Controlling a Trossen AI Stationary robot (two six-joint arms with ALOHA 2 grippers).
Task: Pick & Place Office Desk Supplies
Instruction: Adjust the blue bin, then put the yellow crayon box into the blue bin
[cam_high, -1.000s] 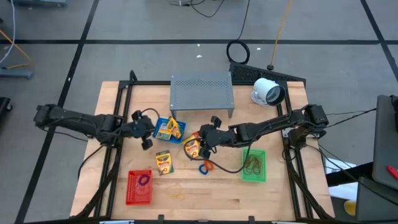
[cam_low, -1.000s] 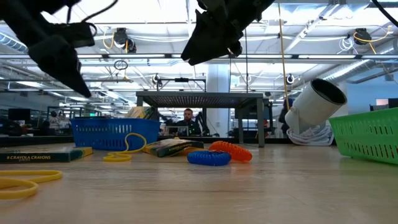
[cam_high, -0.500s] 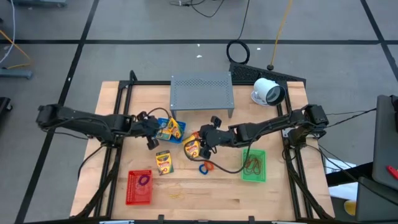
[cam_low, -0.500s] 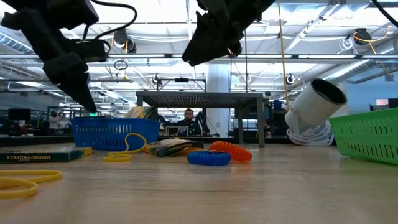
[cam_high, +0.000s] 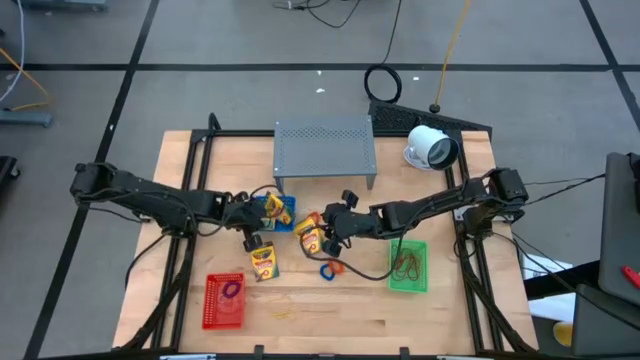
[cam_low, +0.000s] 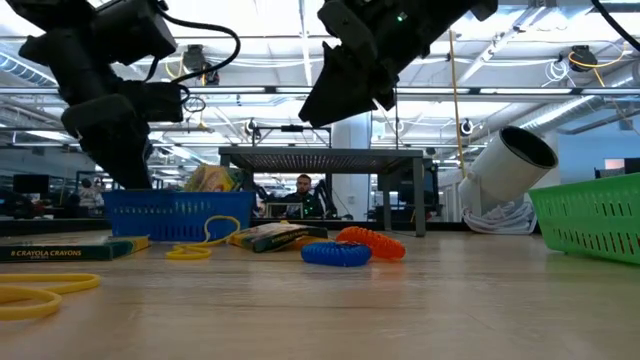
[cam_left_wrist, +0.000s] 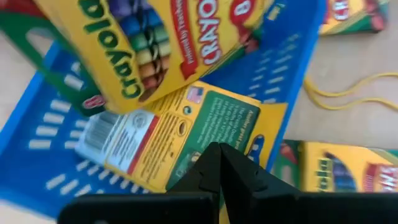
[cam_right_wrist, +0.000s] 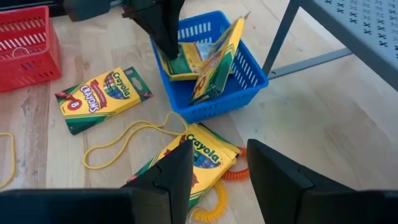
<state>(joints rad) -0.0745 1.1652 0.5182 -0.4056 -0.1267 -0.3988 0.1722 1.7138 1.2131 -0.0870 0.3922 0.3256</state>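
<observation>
Yellow crayon packs (cam_right_wrist: 205, 56) in blue basket (cam_right_wrist: 239, 78)

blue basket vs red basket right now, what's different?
Contents: the blue basket holds crayon packs, one standing tilted on edge; the red basket holds only a thin band loop.
Place: the blue basket sits mid-table by the grey stand; the red basket is at the front left.
Arms: the left gripper, shut, dips into the blue basket; the open right gripper is over a loose pack.
Shared: both are small slotted rectangular plastic baskets.
</observation>
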